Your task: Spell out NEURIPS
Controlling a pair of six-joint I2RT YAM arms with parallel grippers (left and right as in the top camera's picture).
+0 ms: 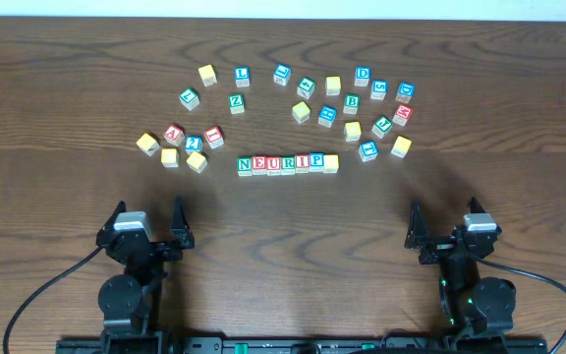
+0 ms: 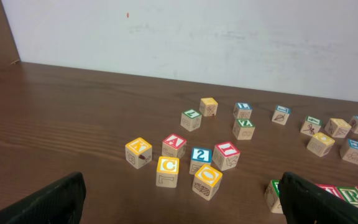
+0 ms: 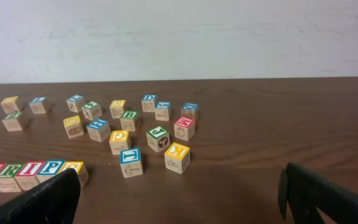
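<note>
A straight row of wooden letter cubes, NEURIPS (image 1: 288,163), lies at the table's middle: N, E, U, R, I, P, then a yellow-faced cube at its right end. Part of that row (image 2: 353,196) shows at the lower right of the left wrist view, and the row's right end (image 3: 30,171) shows at the lower left of the right wrist view. My left gripper (image 1: 148,224) is open near the front left, well short of the row, nothing between its fingers (image 2: 48,202). My right gripper (image 1: 448,224) is open at the front right, also holding nothing.
Loose letter cubes lie in two clusters behind the row: one at the left (image 1: 190,128) with A, Z, L and yellow cubes, one at the right (image 1: 357,103) with D, B and others. A pale wall (image 2: 197,37) stands behind the table.
</note>
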